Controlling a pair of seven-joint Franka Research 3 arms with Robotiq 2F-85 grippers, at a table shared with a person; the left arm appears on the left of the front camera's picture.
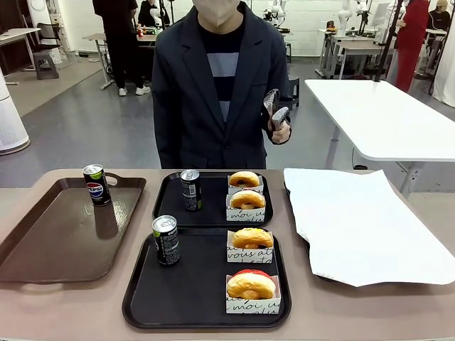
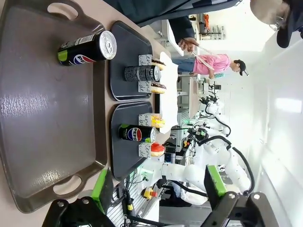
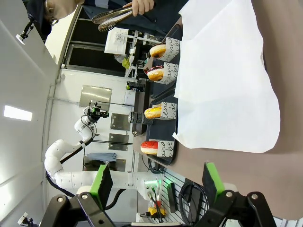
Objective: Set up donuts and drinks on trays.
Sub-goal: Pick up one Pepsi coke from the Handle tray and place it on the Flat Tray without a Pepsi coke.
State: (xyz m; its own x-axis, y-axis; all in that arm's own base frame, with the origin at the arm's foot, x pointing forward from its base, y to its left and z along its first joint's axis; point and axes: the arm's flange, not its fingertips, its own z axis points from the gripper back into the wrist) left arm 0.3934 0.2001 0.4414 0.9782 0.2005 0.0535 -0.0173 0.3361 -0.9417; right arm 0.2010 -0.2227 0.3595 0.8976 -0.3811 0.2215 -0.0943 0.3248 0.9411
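On two black trays (image 1: 206,312): four donuts (image 1: 250,285), two cans (image 1: 166,240) (both grippers (image 2: 156,189) spread apart).

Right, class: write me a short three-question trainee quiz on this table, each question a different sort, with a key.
1. True or false: each black tray, the near one and the far one, carries two sleeved donuts, such as the red-glazed donut, and one can.
2. Multiple choice: the Pepsi can outside the black trays stands on A) the white paper, B) the brown tray, C) the bare table.
3. Fill in: the person's hand holds a pair of ____.

Key: 1 true; 2 B; 3 tongs.
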